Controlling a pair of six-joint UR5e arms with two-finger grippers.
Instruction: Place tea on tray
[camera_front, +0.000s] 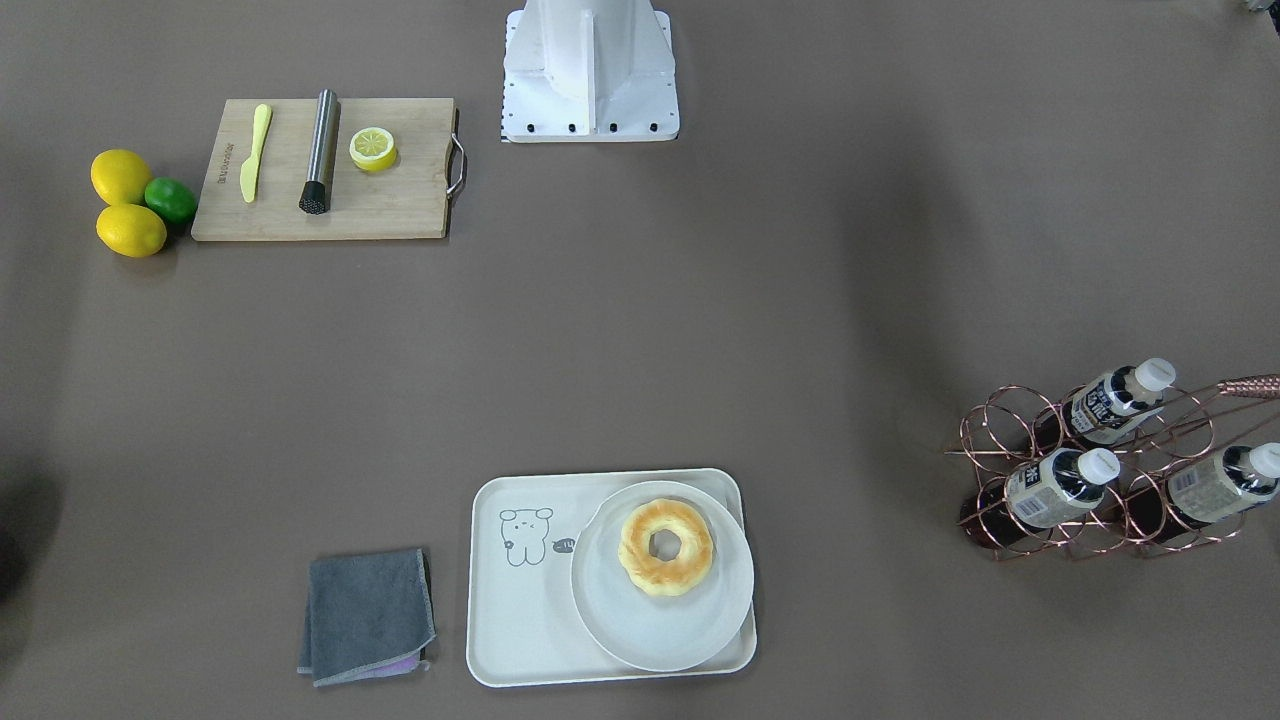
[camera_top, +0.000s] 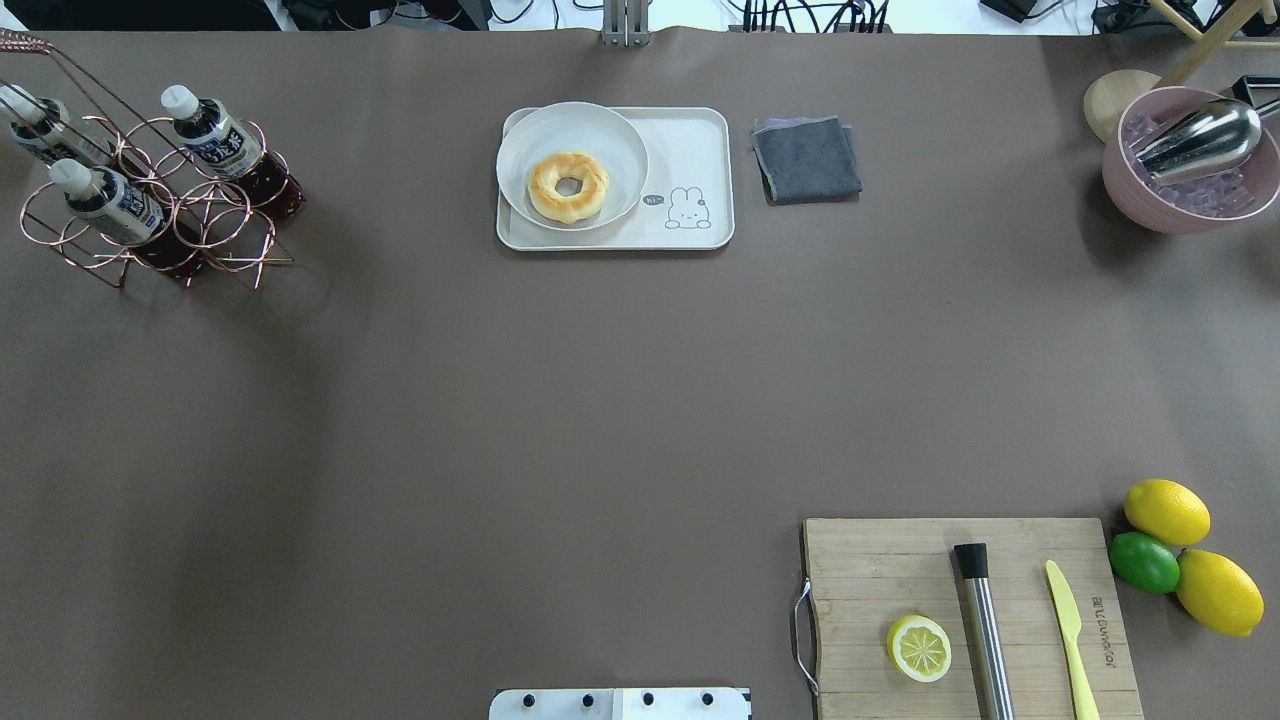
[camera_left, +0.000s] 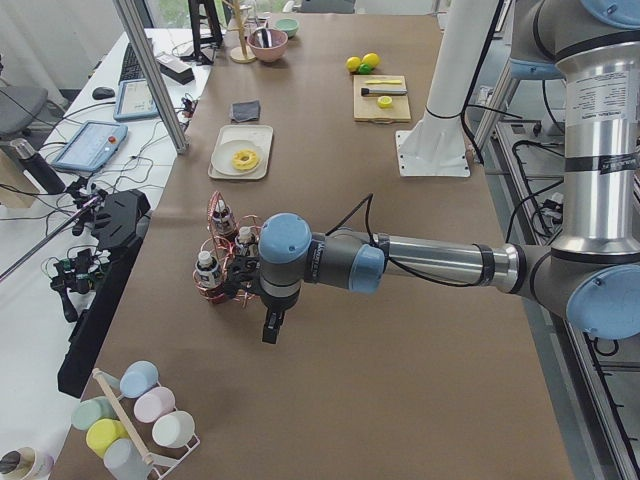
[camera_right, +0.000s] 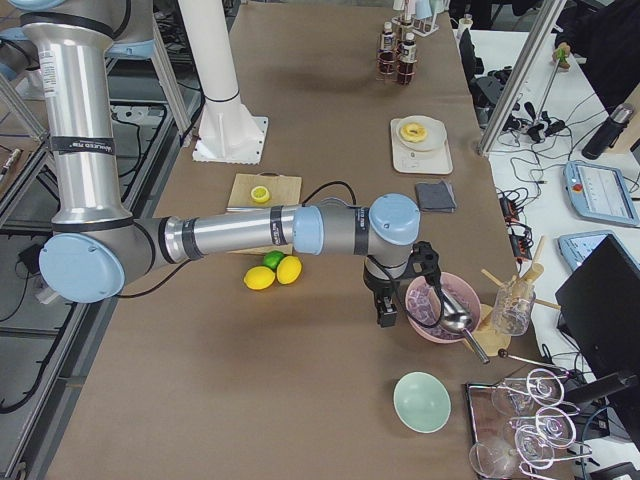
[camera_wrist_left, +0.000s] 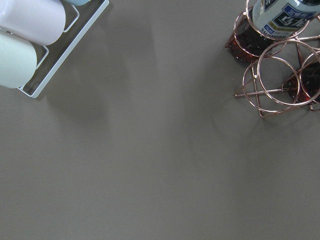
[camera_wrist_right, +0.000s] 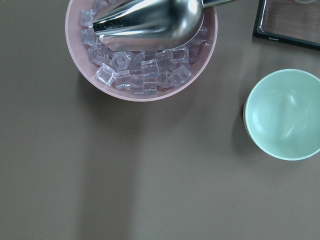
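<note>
Overhead exterior | tea, upper left in rack: likely light, stiff, slick | grip labelled body | my left pincer: can't tell spread.

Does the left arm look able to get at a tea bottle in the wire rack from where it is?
Probably yes: the left tool hangs beside the wire rack, the tea bottles poke out neck-first, and nothing stands between.
</note>
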